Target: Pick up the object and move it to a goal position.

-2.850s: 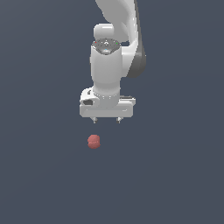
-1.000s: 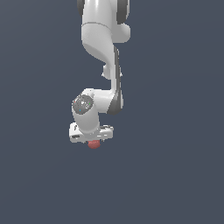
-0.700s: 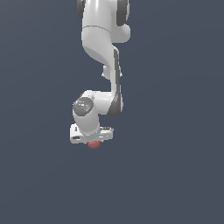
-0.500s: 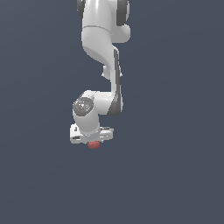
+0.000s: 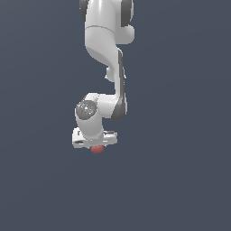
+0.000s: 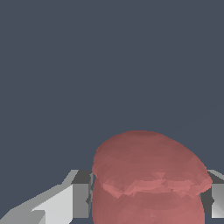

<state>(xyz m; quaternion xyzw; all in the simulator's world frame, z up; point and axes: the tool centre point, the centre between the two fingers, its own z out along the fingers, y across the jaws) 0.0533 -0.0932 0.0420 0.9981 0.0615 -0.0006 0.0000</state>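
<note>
The gripper (image 5: 96,147) sits low over the grey surface (image 5: 180,180), its fingers (image 6: 81,192) pressed against both sides of the red object (image 6: 148,179), clamped on it. The grasp looks made; lifting and carrying it to the goal, which isn't visible, remain.

End effector (image 5: 96,145) low, fingers (image 6: 81,194) closed in.

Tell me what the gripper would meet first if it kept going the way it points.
Likely the grey floor. The red lump already sits between the fingers of the gripper, and nothing else shows beyond them; how far the floor lies is unclear.
</note>
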